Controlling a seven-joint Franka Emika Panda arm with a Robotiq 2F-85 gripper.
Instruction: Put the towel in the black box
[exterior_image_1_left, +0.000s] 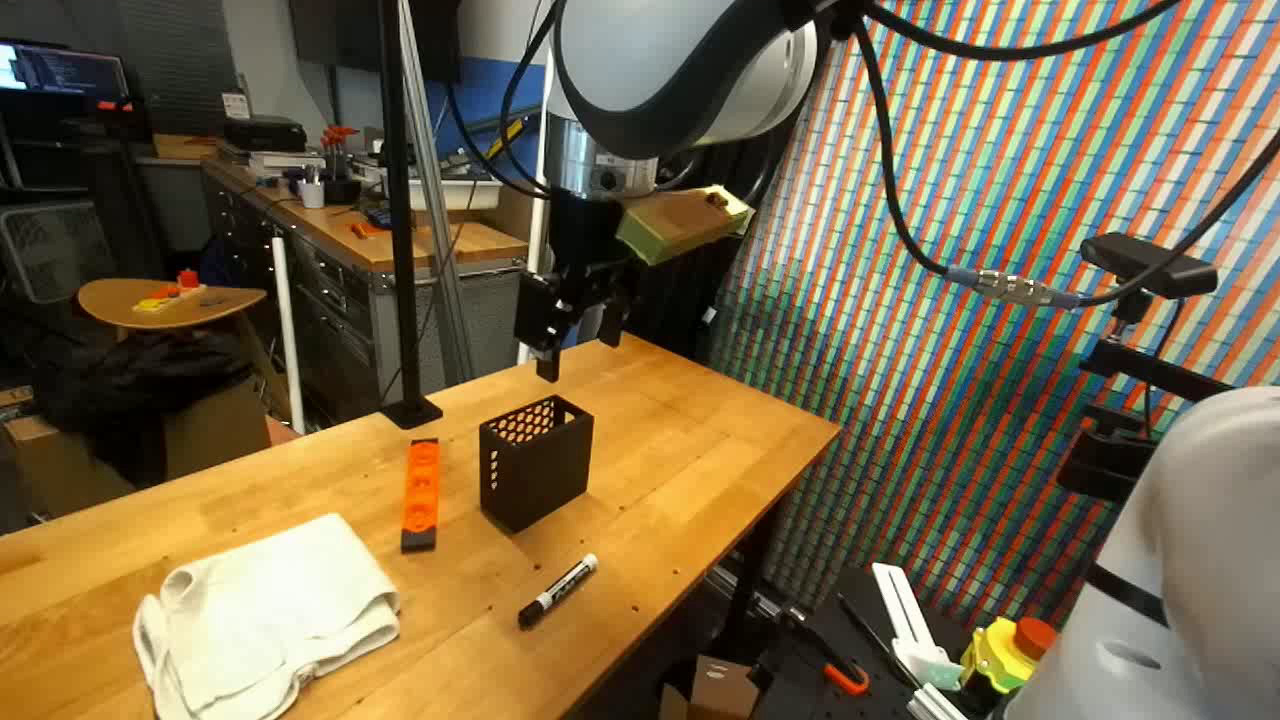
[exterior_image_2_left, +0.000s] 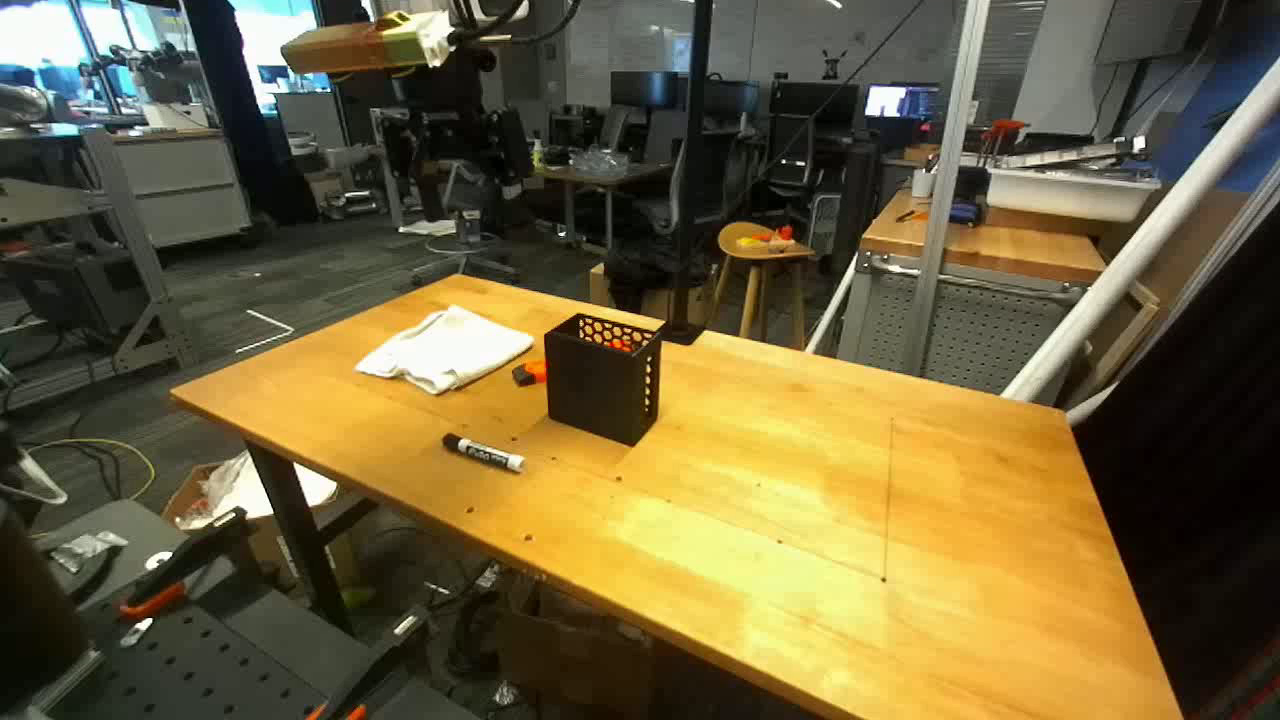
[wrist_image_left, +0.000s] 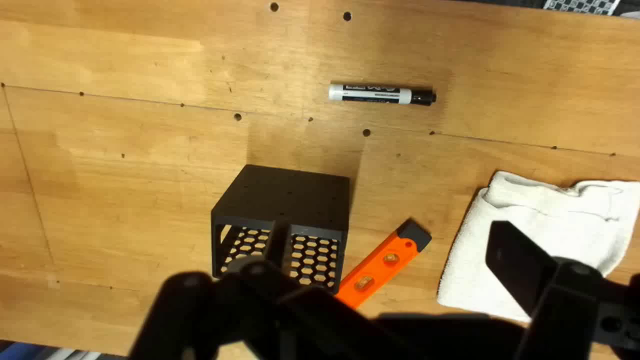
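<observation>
The white towel (exterior_image_1_left: 285, 610) lies folded flat on the wooden table. It also shows in an exterior view (exterior_image_2_left: 450, 345) and at the right of the wrist view (wrist_image_left: 555, 230). The black box (exterior_image_1_left: 540, 475) stands upright with its open top up and honeycomb holes in its walls. It also shows in an exterior view (exterior_image_2_left: 598, 390) and in the wrist view (wrist_image_left: 292, 197), where a finger hides part of its opening. My gripper (exterior_image_1_left: 580, 352) is open and empty, high above the table, apart from box and towel. Its fingers are spread wide in the wrist view (wrist_image_left: 392, 245).
An orange level (exterior_image_1_left: 421, 490) lies on the table (exterior_image_1_left: 690, 440) between the box and the towel. A marker (exterior_image_1_left: 558, 592) lies near the table's front edge. A black post (exterior_image_1_left: 400, 250) stands at the table's far edge.
</observation>
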